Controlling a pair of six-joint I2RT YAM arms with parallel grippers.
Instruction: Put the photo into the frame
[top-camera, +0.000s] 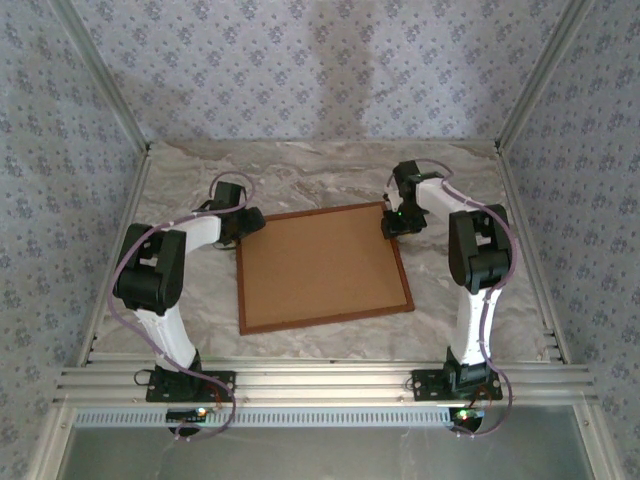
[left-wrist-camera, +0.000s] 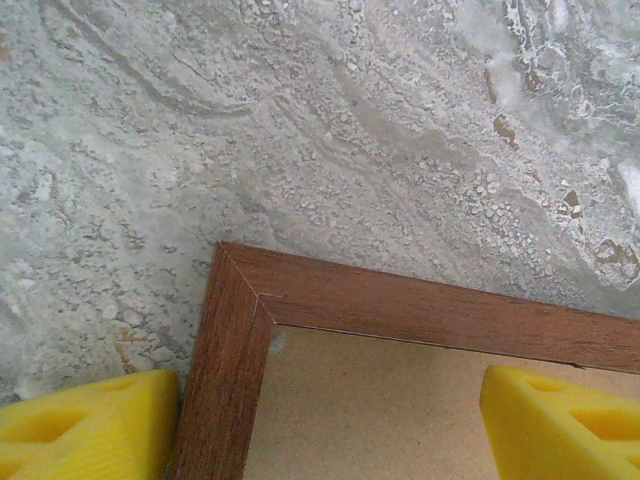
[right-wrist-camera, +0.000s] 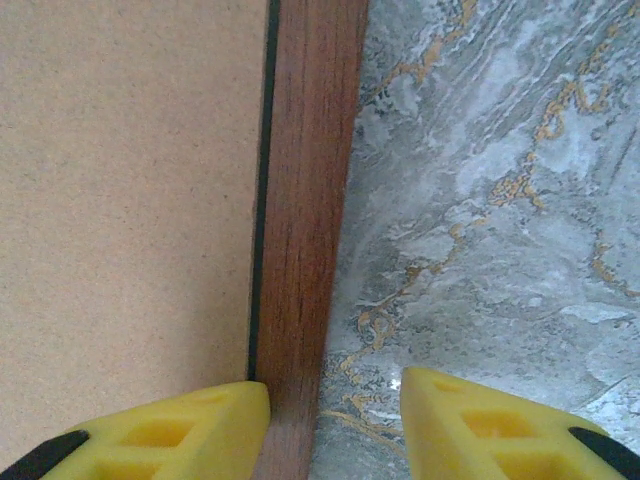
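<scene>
Ok, top view: the frame (top-camera: 330, 319) lies flat mid-tabletop (top-camera: 300, 170), between the two arms and turned a bit askew, w/ a plain brown backing board (top-camera: 320, 265) filling its opening, reddish wood rails all round. Left hand (top-camera: 243, 224) sits at the frame's far-left corner, right hand (top-camera: 392, 226) at the far-right corner, both low over the wood. Left wrist cam: mitred corner of the frame (left-wrist-camera: 400, 305) dead ahead, marble beyond it. Left hand's yellow fingers (left-wrist-camera: 90, 425) are spread wide, one out over the tabletop just beside the left rail, the other over the board, so the corner sits between them w/ lots of room on the board side. Nothing gripped there. Can't tell if the tips touch the surface. Right wrist cam: the right rail (right-wrist-camera: 305, 200) runs straight up the view, board to its left, grey-gold marble to its right. Right hand's fingers (right-wrist-camera: 190, 425) stand about half apart and straddle that rail: inner one over the board w/ its tip right at the rail's inner edge, outer one over bare marble, w/ a clear gap to the rail's outer edge. So not clamped on the wood, nothing held.
</scene>
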